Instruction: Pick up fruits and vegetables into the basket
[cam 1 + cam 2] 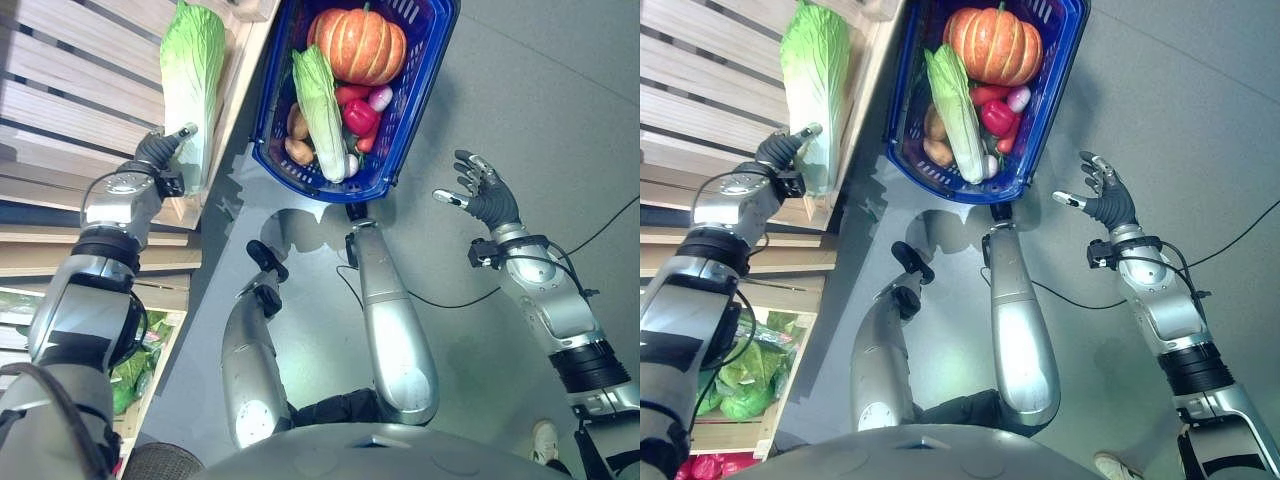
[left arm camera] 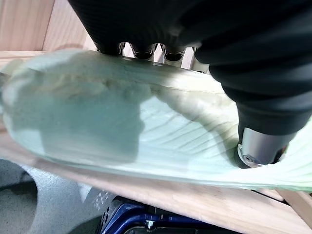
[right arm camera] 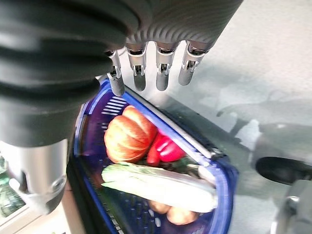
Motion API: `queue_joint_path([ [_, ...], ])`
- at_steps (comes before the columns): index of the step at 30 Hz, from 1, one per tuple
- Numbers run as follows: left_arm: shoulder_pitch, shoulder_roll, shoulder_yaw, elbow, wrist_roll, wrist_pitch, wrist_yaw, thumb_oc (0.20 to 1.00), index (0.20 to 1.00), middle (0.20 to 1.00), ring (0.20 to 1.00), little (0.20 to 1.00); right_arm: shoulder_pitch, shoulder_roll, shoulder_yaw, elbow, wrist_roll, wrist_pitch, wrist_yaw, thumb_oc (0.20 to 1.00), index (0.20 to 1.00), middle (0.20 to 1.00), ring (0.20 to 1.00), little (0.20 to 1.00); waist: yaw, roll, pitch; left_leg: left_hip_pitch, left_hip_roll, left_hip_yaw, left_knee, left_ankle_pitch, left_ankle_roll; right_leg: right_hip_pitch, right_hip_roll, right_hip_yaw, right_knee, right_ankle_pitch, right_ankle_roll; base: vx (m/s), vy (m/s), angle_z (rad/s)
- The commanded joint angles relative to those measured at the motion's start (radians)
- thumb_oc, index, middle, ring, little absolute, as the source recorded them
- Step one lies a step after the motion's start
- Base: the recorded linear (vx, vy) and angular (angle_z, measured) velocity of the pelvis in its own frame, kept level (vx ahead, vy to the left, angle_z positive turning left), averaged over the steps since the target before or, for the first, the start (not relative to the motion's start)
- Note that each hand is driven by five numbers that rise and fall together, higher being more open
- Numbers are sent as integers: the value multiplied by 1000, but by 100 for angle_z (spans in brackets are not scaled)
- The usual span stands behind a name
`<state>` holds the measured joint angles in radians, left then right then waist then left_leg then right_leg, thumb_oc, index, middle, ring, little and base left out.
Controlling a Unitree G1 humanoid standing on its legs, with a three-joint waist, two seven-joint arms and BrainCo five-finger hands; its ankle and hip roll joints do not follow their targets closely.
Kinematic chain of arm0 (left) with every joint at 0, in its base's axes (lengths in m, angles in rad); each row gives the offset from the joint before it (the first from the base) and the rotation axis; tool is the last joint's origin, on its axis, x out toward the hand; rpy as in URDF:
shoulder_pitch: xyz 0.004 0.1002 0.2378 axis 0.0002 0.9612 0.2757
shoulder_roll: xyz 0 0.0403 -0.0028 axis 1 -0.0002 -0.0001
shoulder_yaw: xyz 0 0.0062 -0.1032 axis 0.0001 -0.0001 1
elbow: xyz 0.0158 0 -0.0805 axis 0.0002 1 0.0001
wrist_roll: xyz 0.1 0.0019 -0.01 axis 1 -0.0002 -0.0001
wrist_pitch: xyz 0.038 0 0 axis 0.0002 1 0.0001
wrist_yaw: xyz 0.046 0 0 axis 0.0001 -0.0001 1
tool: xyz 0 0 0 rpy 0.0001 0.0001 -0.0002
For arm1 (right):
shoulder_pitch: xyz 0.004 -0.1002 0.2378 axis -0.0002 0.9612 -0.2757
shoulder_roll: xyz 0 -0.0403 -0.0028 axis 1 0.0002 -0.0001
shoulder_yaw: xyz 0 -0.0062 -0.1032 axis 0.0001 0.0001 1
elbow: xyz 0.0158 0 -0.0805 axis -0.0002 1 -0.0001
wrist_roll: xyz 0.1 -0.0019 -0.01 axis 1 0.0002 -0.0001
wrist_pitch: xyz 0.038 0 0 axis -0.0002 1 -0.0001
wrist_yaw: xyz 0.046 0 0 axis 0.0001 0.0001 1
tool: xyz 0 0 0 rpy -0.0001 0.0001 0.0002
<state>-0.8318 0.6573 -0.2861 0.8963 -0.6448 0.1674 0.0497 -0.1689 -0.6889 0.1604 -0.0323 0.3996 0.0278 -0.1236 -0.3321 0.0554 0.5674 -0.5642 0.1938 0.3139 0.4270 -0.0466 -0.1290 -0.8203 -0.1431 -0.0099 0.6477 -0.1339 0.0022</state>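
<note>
A long pale-green napa cabbage (image 1: 190,60) lies on the edge of the wooden shelf (image 1: 60,80) to my left. My left hand (image 1: 155,150) grips its lower end: the thumb (image 2: 258,141) presses on the leaf and the fingers pass round behind the cabbage (image 2: 122,122). The blue basket (image 1: 415,90) sits on the floor ahead, holding an orange pumpkin (image 1: 360,45), a second napa cabbage (image 1: 320,110), a red pepper (image 1: 358,115) and brown potatoes (image 1: 298,150). To the right of the basket, my right hand (image 1: 490,200) hovers over the floor, open, with its fingers (image 3: 139,68) straight and empty.
The shelf's wooden rim runs between the held cabbage and the basket. Bagged green leaves (image 1: 740,370) fill a lower shelf at the left. Grey floor spreads to the right of the basket. A white shoe (image 1: 545,435) shows at the lower right.
</note>
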Motion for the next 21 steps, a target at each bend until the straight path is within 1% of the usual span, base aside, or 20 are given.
queue_joint_path([
  [1,99,-52,63,-67,-14,-103,42,200,200,200,200,200,42,-4,-58,-90,-24,-106,41,1000,1000,1000,1000,1000,10,-34,-47,3,-28,33,86,-78,55,83,18,8,-60,-42,32,0,0,0],
  [2,99,-52,63,-67,-14,-103,42,200,200,200,200,200,42,-4,-58,-90,-24,-106,41,1000,1000,1000,1000,1000,10,-34,-47,3,-28,33,86,-78,55,83,18,8,-60,-42,32,4,8,6],
  [3,127,-50,83,-95,-6,-142,63,200,200,200,200,200,38,-5,-67,-105,-7,-123,64,1000,1000,1000,1000,1000,19,-32,-47,35,-28,32,76,-78,54,117,11,-1,-71,-42,35,3,-5,9],
  [5,153,-48,100,-125,12,-181,85,200,200,200,200,200,26,-4,-73,-120,2,-147,90,1000,1000,1000,1000,1000,30,-29,-47,69,-30,29,64,-76,53,155,4,-10,-84,-41,37,0,-14,13],
  [6,157,-48,102,-130,12,-189,90,200,200,200,200,200,24,-4,-72,-122,0,-157,96,1000,1000,1000,1000,1000,31,-29,-47,75,-31,29,61,-76,53,161,3,-12,-87,-41,38,-5,-18,13],
  [7,179,-49,108,-165,21,-226,116,200,200,200,200,200,5,-6,-74,-145,-10,-167,108,1000,1000,1000,1000,1000,43,-26,-47,103,-34,24,51,-74,52,195,-2,-19,-97,-41,39,-7,-10,13],
  [10,211,-58,113,-211,39,-270,136,200,200,200,200,200,-25,-3,-69,-171,-11,-166,117,1000,1000,1000,1000,1000,60,-21,-47,136,-37,16,38,-72,51,235,-10,-29,-108,-42,41,-1,-13,11],
  [11,231,-69,119,-246,67,-308,149,200,200,200,200,200,-59,6,-57,-182,-14,-172,120,1000,1000,1000,1000,1000,77,-18,-47,163,-38,12,30,-71,51,267,-19,-39,-115,-41,42,0,-32,8],
  [13,249,-81,121,-292,83,-330,160,200,200,200,200,200,-100,22,-39,-195,1,-153,113,1000,1000,1000,1000,1000,99,-19,-47,195,-41,0,21,-70,51,310,-27,-55,-126,-41,42,11,-54,7],
  [14,255,-83,123,-305,85,-331,159,200,200,200,200,200,-115,26,-32,-196,14,-143,108,1000,1000,1000,1000,1000,105,-19,-47,206,-43,-4,17,-69,51,325,-29,-60,-131,-41,41,25,-69,19],
  [15,263,-87,123,-327,93,-343,166,200,200,200,200,200,-140,40,-19,-198,45,-128,103,1000,1000,1000,1000,1000,118,-21,-47,222,-45,-10,13,-69,52,349,-32,-68,-137,-40,41,-65,-96,28],
  [16,274,-89,126,-356,100,-357,166,200,200,200,200,200,-167,64,-6,-201,74,-117,105,1000,1000,1000,1000,1000,133,-25,-47,228,-46,-5,0,-42,63,364,-34,-85,-157,-11,31,6,-72,22],
  [17,276,-90,126,-359,99,-354,164,200,200,200,200,200,-169,66,-4,-200,77,-117,105,1000,1000,1000,1000,1000,134,-24,-48,241,-49,-18,5,-66,54,377,-34,-80,-149,-36,39,-6,-75,19],
  [18,282,-94,125,-384,107,-360,172,200,200,200,200,200,-184,85,8,-202,91,-111,94,1000,1000,1000,1000,1000,146,-26,-48,253,-50,-24,1,-67,55,394,-37,-88,-152,-35,39,22,-77,13],
  [19,289,-94,119,-415,130,-366,185,200,200,200,200,200,-207,117,23,-210,125,-90,75,1000,1000,1000,1000,1000,162,-31,-52,264,-49,-20,-11,-42,66,414,-40,-105,-167,-10,31,-35,-115,18],
  [21,293,-92,113,-435,136,-366,188,200,200,200,200,200,-213,136,32,-210,156,-74,63,1000,1000,1000,1000,1000,172,-35,-61,274,-50,-27,-13,-42,68,431,-42,-111,-171,-8,31,3,-73,20],
])
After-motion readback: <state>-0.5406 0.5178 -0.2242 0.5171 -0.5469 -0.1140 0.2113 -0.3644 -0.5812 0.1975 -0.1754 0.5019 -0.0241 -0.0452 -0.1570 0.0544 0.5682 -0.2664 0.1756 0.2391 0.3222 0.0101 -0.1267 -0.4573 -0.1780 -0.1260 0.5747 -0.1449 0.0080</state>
